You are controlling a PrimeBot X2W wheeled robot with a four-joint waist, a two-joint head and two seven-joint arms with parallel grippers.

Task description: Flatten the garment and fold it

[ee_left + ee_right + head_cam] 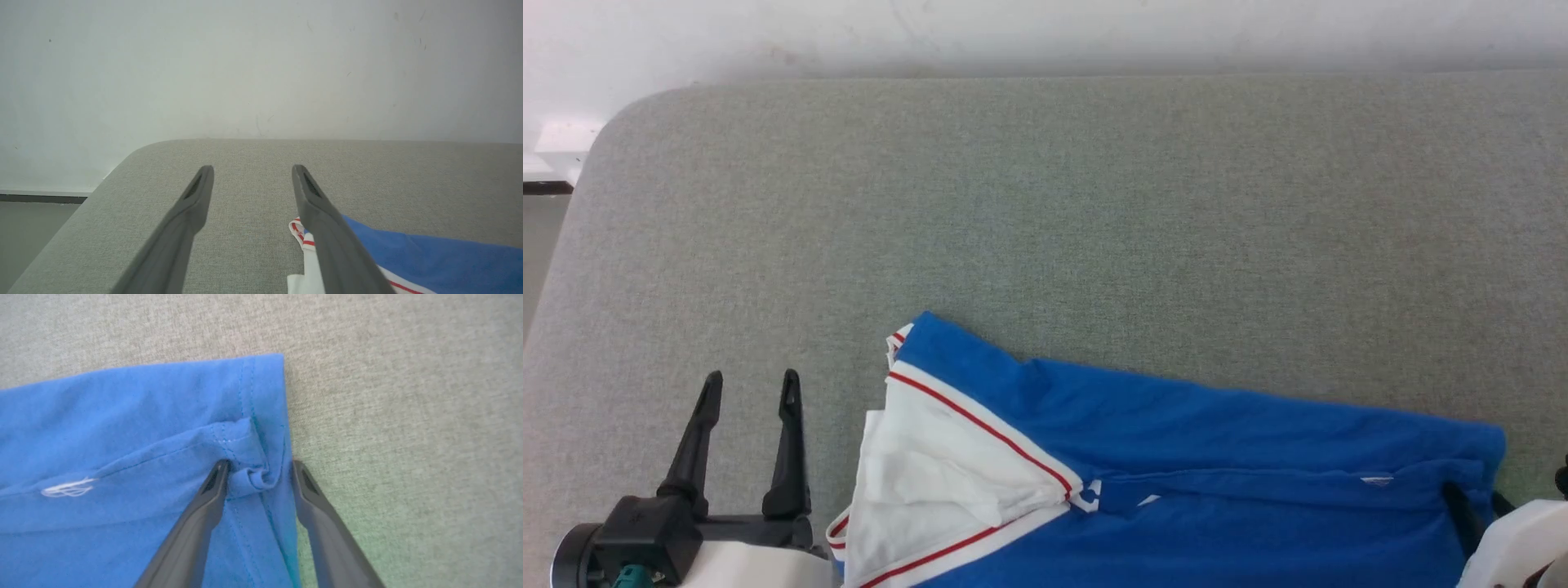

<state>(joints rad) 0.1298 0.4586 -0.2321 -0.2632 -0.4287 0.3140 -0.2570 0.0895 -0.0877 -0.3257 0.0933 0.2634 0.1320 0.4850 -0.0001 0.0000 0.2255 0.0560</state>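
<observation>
The garment lies rumpled, folding unfinished; left gripper gapes empty, right gripper straddles its right hem, unclosed.

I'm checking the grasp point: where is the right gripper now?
In the right wrist view, the right gripper straddles a bunched fold at the hemmed edge of the garment, beside the grey surface; lower right in the head view.

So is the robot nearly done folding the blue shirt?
Not nearly. The shirt already has a white sleeve and one long side folded over, but it is rumpled. The right gripper, open, straddles a bunched hem corner. The left gripper is open beside the sleeve. Smoothing and tidy folds remain.
</observation>
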